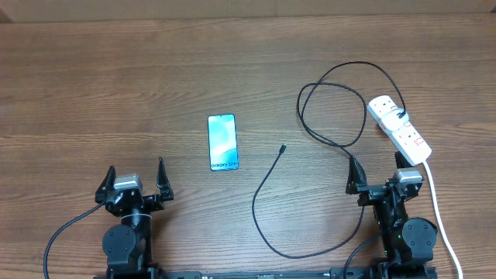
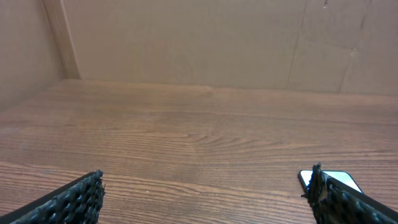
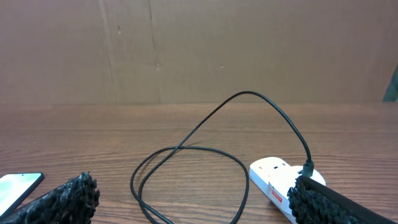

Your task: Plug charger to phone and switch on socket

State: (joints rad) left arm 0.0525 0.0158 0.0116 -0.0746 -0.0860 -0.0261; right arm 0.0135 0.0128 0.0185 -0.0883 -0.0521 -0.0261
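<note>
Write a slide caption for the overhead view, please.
Phone, loose charger cable and power strip on table; left gripper and right gripper open.

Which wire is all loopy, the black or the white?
The thin black charger cable: it curls in loops across the table; the thick white cord runs almost straight from the power strip.

table (image 1: pixel 155 77): brown wood grain, smooth, faint sheen | phone (image 1: pixel 222 142): glossy screen | socket (image 1: pixel 399 129): white smooth plastic | charger (image 1: pixel 267 186): thin black matt cable | pads (image 2: pixel 81 196) of my left gripper (image 2: pixel 206 180): black, rough, knobbly | back wall (image 2: pixel 186 37): matt brown board
</note>
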